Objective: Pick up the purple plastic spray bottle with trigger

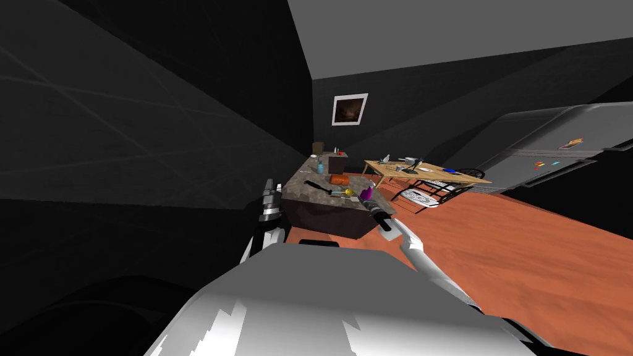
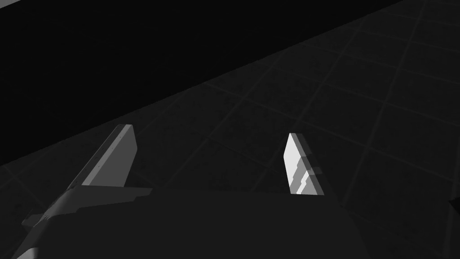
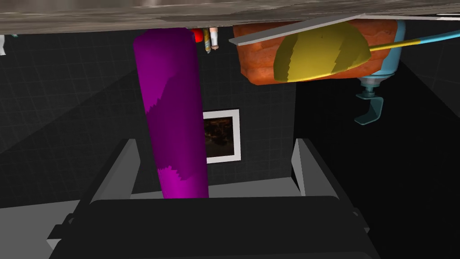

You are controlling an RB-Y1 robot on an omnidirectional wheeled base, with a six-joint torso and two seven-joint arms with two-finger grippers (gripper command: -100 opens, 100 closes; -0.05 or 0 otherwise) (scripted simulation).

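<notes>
One purple spray bottle [image 3: 173, 112] between spread jaws of right claw [image 3: 213, 141], nearer one jaw, left claw [image 2: 209, 130] spread

1. The purple bottle [image 3: 173, 112] meets the worktop [image 3: 90, 15]; its other end is hidden behind the right tool's [image 3: 214, 144] dark body.
2. A yellow thing [image 3: 321, 54] covers part of an orange thing [image 3: 256, 58]; I cannot tell what either is.
3. The blue bottle's [image 3: 370, 85] body is partly hidden behind the orange thing.
</notes>
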